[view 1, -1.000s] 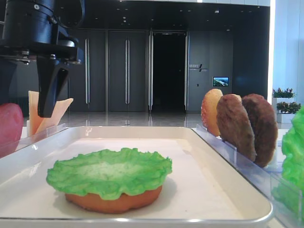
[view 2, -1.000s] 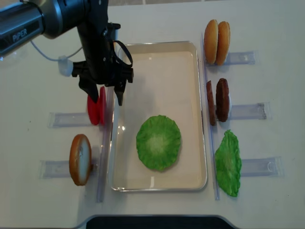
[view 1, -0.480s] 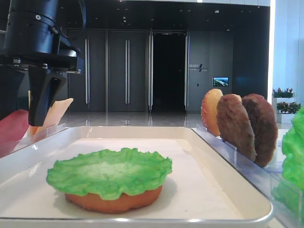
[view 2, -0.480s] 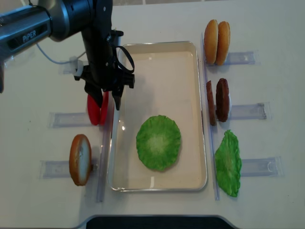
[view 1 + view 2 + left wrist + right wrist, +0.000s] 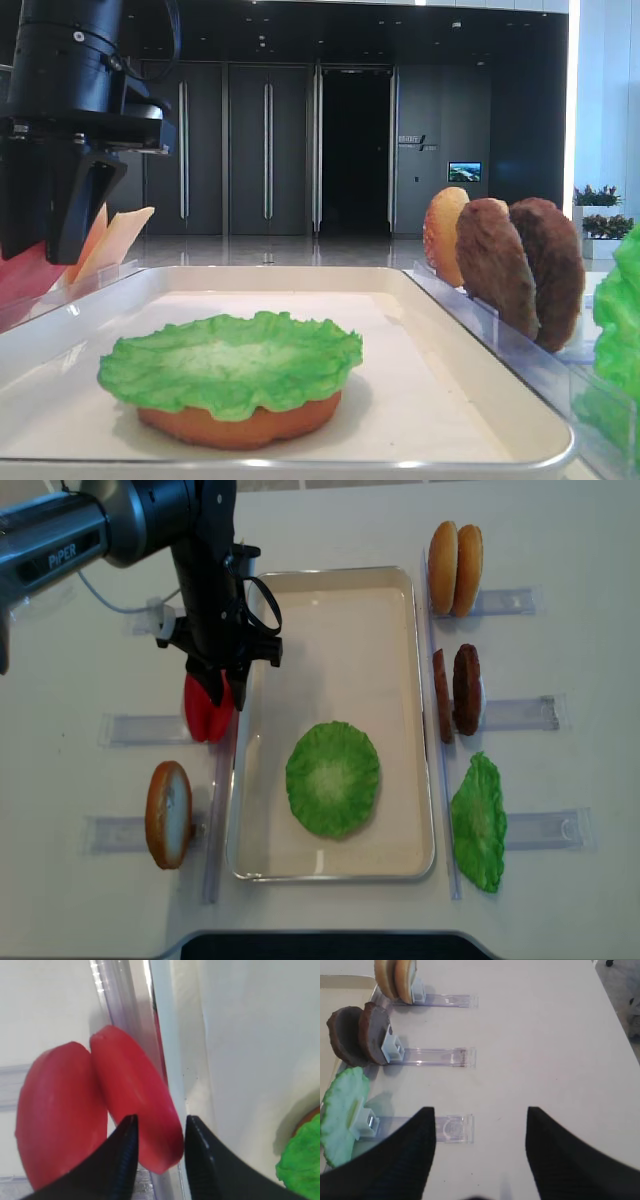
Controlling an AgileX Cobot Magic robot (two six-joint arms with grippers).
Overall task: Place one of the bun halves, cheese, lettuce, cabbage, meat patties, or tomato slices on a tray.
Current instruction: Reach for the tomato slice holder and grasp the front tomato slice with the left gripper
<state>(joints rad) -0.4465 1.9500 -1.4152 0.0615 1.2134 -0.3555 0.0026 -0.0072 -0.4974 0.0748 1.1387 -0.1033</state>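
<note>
Two red tomato slices [image 5: 205,718] stand on edge in a clear rack just left of the cream tray [image 5: 330,573]. My left gripper [image 5: 160,1132] reaches down over them, closing on the slice nearer the tray [image 5: 135,1090], one finger on each face. The other slice [image 5: 55,1110] stands to its left. On the tray lies a green lettuce leaf [image 5: 230,360] on top of a bun half [image 5: 240,428]. My right gripper [image 5: 480,1110] hangs open and holds nothing, over a rack's bare end [image 5: 452,1127].
Cheese slices [image 5: 120,240] stand behind the left gripper. A bun half [image 5: 168,814] sits in the front left rack. Right of the tray stand two bun halves [image 5: 455,555], two brown patties [image 5: 460,690] and another lettuce leaf [image 5: 478,820].
The left gripper has come down over the tomato slices, and its jaws have narrowed onto the slice nearer the tray. Nothing else moved.
</note>
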